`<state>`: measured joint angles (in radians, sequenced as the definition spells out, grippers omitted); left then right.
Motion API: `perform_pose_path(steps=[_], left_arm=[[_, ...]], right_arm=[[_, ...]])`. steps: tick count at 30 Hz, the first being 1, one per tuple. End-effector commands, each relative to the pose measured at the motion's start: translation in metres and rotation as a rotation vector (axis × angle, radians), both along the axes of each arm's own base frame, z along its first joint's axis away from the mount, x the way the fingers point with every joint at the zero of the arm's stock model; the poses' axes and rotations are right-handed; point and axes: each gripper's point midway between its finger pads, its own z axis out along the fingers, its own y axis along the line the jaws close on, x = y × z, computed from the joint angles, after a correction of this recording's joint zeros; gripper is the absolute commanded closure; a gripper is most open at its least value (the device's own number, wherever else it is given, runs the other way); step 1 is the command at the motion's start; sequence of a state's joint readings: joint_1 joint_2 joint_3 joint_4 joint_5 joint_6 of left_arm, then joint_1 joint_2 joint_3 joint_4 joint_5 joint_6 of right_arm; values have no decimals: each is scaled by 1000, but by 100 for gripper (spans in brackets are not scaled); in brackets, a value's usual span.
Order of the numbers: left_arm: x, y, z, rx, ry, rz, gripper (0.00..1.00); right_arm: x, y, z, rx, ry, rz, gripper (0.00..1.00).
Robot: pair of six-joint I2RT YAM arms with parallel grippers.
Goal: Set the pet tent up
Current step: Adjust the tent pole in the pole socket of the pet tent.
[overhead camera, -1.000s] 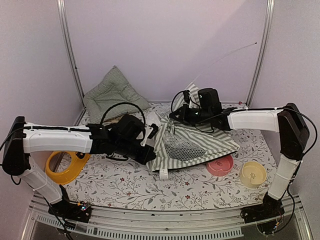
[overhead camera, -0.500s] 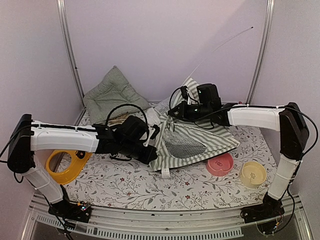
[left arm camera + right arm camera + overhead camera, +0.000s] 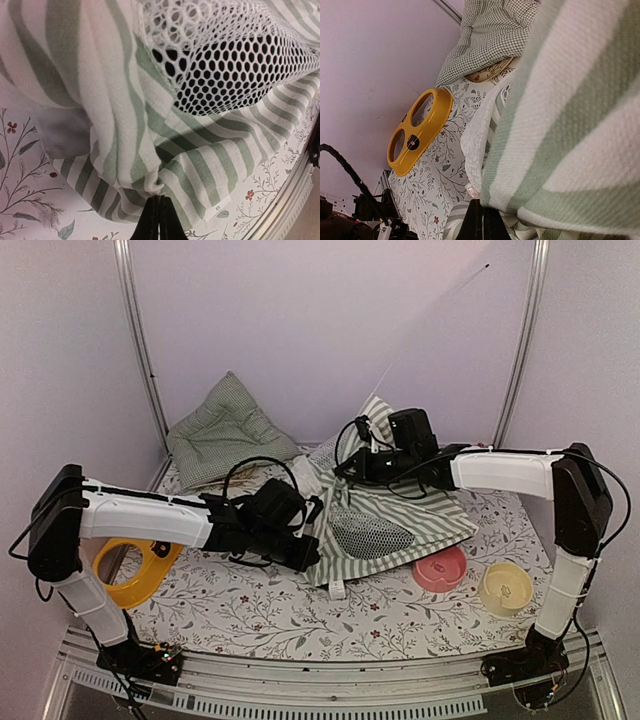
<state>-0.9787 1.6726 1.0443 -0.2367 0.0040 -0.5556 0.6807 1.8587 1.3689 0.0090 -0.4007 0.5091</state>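
Note:
The pet tent (image 3: pixel 400 520) lies crumpled mid-table, its green-and-white stripes around a white mesh panel (image 3: pixel 370 533). A thin pole (image 3: pixel 440 310) sticks up from it toward the back wall. My left gripper (image 3: pixel 308 545) is at the tent's left front edge. In the left wrist view the left gripper (image 3: pixel 159 200) is shut on a bunched fold of the tent (image 3: pixel 210 160). My right gripper (image 3: pixel 345 468) holds the tent's raised back part. In the right wrist view the right gripper (image 3: pixel 482 205) is shut on the tent's striped hem (image 3: pixel 570 100).
A green checked cushion (image 3: pixel 225 425) leans in the back left corner. A yellow two-hole bowl stand (image 3: pixel 130 575) lies under the left arm. A pink bowl (image 3: pixel 440 568) and a pale yellow bowl (image 3: pixel 505 587) sit at the front right, close to the tent's edge.
The left arm has pushed to the right with the tent's front edge. The right gripper has barely moved, and the pole's tip has swung higher.

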Motion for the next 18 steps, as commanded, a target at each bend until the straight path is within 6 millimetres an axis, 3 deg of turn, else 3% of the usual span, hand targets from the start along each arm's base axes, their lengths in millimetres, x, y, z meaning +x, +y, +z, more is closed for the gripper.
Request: perform_pose_path(steps=[1,18], left_arm=[[38,-16,49,-167,-152,84,100],[36,-25,53,-200,-151,93,100]], right_arm=[[-34,16,-35,-67,96,140,100],[-37,17,-32,-71,86,167,100]])
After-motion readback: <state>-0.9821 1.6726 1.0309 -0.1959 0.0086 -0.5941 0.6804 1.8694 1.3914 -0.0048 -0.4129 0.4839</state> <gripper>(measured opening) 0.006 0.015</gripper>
